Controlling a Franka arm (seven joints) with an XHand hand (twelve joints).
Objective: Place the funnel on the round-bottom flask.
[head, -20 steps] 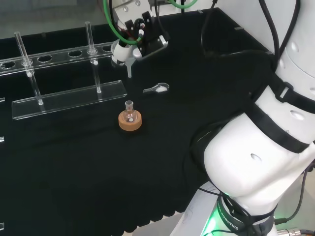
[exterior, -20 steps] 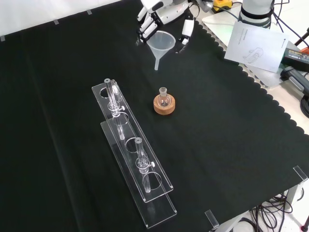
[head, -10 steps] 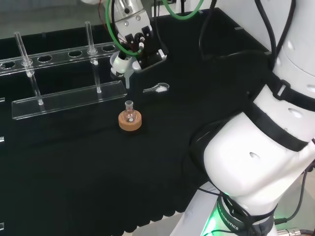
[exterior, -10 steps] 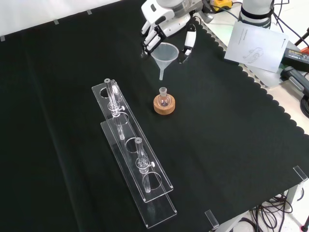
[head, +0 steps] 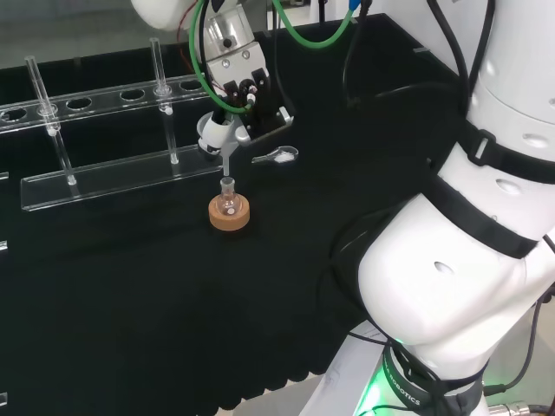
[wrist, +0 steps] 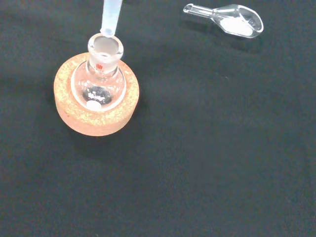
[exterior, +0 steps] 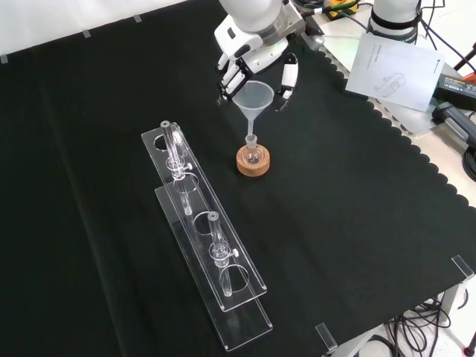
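A small clear round-bottom flask (head: pixel 228 201) (exterior: pixel 253 152) (wrist: pixel 101 79) sits upright on a cork ring stand (head: pixel 229 215) (exterior: pixel 253 162) (wrist: pixel 94 116) in the middle of the cloth. The hand (head: pixel 236 82) (exterior: pixel 256 56) is shut on a clear funnel (head: pixel 215 134) (exterior: pixel 253 100), fingers and thumb curled round its cone. The funnel hangs upright, and its stem tip (wrist: pixel 109 17) is just over the flask's open neck, at the rim. I cannot tell whether the tip touches the glass.
A clear test-tube rack (head: pixel 113 139) (exterior: pixel 204 238) with two upright tubes stands beside the flask. A clear scoop with white powder (head: pixel 277 156) (wrist: pixel 229 19) lies on the cloth near the flask. Papers (exterior: pixel 398 63) lie off the cloth's far corner.
The hand has carried the funnel down and toward the flask; its stem, clear of the flask before, now stands right over the neck. The flask and stand have not moved.
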